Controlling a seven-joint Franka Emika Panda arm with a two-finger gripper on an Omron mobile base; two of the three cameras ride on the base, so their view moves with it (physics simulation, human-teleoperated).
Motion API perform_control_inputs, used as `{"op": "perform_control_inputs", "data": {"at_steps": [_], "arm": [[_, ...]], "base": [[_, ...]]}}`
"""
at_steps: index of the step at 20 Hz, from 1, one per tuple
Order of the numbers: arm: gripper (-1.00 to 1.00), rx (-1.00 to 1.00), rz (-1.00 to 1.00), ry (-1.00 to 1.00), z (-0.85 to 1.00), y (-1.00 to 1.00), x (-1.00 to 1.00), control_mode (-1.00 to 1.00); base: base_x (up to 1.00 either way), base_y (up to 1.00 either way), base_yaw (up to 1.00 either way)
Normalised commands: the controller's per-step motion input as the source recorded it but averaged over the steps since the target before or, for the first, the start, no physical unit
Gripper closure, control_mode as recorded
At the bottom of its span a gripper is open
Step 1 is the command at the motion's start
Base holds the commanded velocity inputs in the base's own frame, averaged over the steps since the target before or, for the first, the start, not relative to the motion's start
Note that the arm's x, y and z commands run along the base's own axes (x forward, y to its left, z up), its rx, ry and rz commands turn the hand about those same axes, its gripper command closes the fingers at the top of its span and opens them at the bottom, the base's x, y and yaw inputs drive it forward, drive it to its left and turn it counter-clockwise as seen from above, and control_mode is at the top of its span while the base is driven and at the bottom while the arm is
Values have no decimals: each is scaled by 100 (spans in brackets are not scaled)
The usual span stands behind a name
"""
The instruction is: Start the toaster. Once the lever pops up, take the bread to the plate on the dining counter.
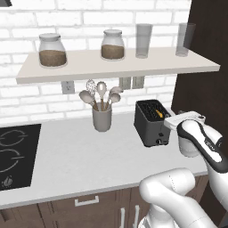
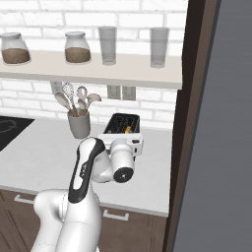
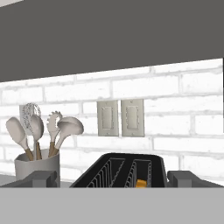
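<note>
Just above the near end of the toaster [image 1: 150, 121], the pincer [image 3: 112, 178] is held wide and empty. The bread [image 3: 140, 183] is seen low in the right slot, the toaster standing on the white counter [image 1: 80, 151] right of the utensil cup [image 1: 102, 118]. The lever should probably be pressed straight down, fully. No legible writing is seen.
</note>
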Motion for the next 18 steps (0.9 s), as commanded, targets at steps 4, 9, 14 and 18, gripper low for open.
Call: {"op": "perform_control_inputs", "data": {"at_steps": [4, 9, 14, 18], "arm": [[-100, 0, 0, 0, 0, 0, 0, -100], [-100, 0, 0, 0, 0, 0, 0, -100], [-100, 0, 0, 0, 0, 0, 0, -100], [-100, 0, 0, 0, 0, 0, 0, -100]], "base": [[0, 0, 0], [0, 0, 0], [0, 0, 0], [0, 0, 0]]}}
